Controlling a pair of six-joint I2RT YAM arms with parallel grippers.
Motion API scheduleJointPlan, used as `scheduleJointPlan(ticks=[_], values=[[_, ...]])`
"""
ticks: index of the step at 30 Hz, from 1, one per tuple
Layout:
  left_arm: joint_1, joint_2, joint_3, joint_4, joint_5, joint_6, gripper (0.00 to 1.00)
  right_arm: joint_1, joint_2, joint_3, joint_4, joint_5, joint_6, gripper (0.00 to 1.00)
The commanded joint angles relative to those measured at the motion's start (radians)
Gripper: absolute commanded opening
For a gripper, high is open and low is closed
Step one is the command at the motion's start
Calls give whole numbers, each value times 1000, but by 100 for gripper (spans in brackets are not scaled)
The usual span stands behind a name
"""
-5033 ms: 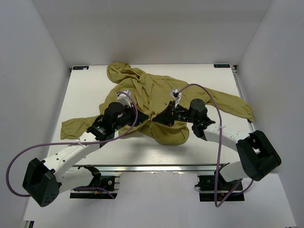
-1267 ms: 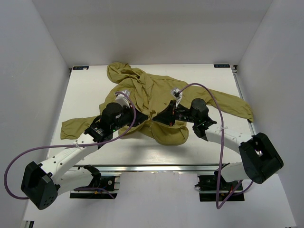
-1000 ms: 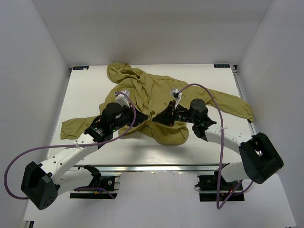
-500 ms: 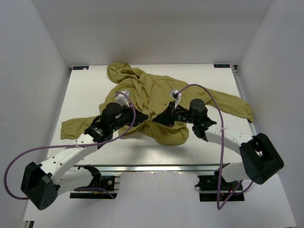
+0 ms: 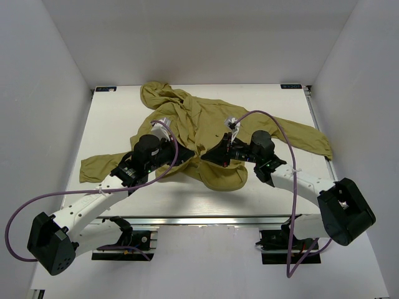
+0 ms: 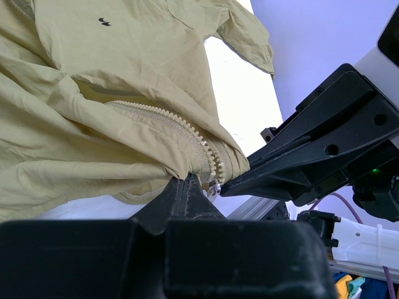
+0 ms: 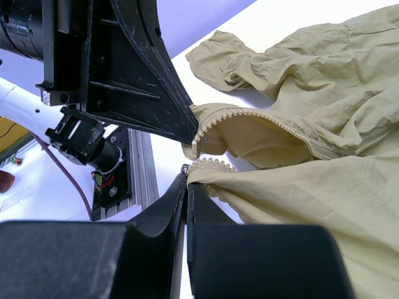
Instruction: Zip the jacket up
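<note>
On the table (image 5: 118, 118), across its middle and back toward its far edge, the jacket (image 5: 199, 121) lies spread out and wrinkled, front side up. Its hood (image 5: 163, 94) is bunched near the table's far edge, left of centre. One sleeve (image 5: 103, 167) trails toward the table's left side, and the second sleeve (image 5: 305, 138) runs toward its right side. A rounded fold of the lower front points at the table's near edge. A small dark mark (image 6: 105, 22) shows on the front panel.

Over the table's middle, both arms meet at the bottom of the jacket's front opening. The left gripper (image 6: 187, 182) has its fingers pressed together on the fabric edge. The pinch sits right beside the zipper teeth (image 6: 177, 121), which curve down along that edge to the pinch. The right gripper (image 7: 186, 179) is likewise clamped, its fingers closed on the opposite front edge, where a short curl of teeth lies at its tip.

The two gripper tips sit just beside each other (nearly nose to nose in both wrist views). The two rows of teeth there are close together but are not meshed. Above the pinch the opening gapes, with the inner cloth visible between the edges. A purple cable (image 5: 37, 202) loops off each arm beyond the table's near corners.
</note>
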Motion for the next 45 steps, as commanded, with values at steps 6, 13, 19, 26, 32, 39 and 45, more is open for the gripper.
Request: scheduleJointPlan(ticks=[6,13,19,26,32,39,45], values=[[3,-28,4,34,14,11,0,5,3,24,45,-16,-1,0],[3,-22,12,38,22,22,0,5,5,23,67,-11,9,0],[3,-25,11,46,29,29,0,5,31,35,107,-23,29,0],[3,-23,12,46,35,36,0,5,45,43,140,-27,43,0],[3,-32,12,27,23,36,0,5,31,43,124,-19,32,0],[4,-41,15,3,6,30,0,5,22,30,108,-17,22,0],[3,-46,15,-6,-6,29,0,5,17,32,105,-20,17,0]])
